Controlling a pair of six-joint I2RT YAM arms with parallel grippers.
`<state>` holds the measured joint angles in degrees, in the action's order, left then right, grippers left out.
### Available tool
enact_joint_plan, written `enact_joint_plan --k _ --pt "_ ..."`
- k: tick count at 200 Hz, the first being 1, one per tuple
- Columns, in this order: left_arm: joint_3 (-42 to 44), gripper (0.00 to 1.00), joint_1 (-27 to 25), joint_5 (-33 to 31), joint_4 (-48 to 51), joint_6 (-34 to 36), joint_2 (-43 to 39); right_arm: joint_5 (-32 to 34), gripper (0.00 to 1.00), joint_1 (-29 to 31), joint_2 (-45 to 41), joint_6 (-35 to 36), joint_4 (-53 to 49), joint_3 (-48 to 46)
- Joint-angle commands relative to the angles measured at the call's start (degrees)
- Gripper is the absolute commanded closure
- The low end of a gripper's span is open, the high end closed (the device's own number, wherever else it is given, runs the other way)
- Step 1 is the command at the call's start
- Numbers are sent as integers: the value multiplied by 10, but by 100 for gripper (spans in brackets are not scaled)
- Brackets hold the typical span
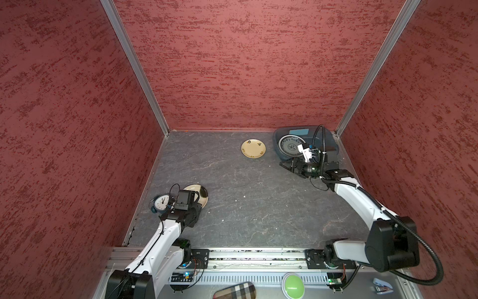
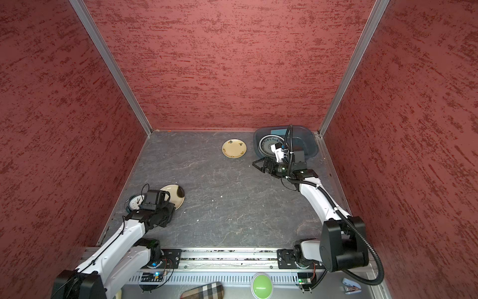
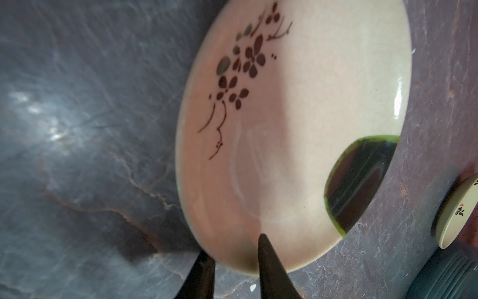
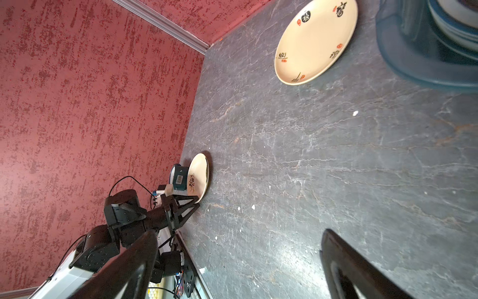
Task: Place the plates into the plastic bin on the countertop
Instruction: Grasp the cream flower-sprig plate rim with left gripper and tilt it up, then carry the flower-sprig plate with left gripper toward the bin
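Two lie outside the plastic bin [image 1: 276,139]: lettered plate [image 1: 253,148] beside it; blossom plate [image 3: 297,103] well away, my left gripper [image 3: 232,246] straddling its rim, grip uncertain. Right gripper [image 4: 239,234] gapes empty. Next: lift, carry binward.

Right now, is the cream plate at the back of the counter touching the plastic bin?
Apart. The right wrist view shows a strip of bare countertop between the plate and the bin; both top views show the same gap.

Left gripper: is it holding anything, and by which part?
The left gripper straddles the flowered cream plate at its rim; whether it grips cannot be told.
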<state>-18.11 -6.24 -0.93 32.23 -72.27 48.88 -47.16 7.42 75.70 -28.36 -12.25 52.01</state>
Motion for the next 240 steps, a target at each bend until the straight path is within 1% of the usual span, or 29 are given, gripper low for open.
enact_joint_plan --k 1,10,44,112,117,129,149,198,240 --pt "0 76 7 -3 9 23 8 15 1 3 -12 -15 34 -7" --pt "-2 78 7 -4 11 30 9 16 1 3 -13 -18 38 -8" --pt "-10 79 8 -13 8 58 27 20 1 3 -16 -28 53 -15" --pt "-52 82 10 -10 -20 115 117 22 1 3 -21 -28 51 -20" --pt "-57 84 11 -9 -23 120 125 21 1 2 -21 -28 52 -21" --pt "-69 92 10 -7 -26 129 146 19 1 2 -23 -26 56 -24" --pt "-89 100 10 -3 -33 142 175 12 1 3 -18 -27 58 -28" --pt "-121 100 6 13 -59 158 210 16 1 3 -9 -35 66 -30" --pt "-137 100 1 27 -67 166 202 15 1 3 -3 -50 82 -37"
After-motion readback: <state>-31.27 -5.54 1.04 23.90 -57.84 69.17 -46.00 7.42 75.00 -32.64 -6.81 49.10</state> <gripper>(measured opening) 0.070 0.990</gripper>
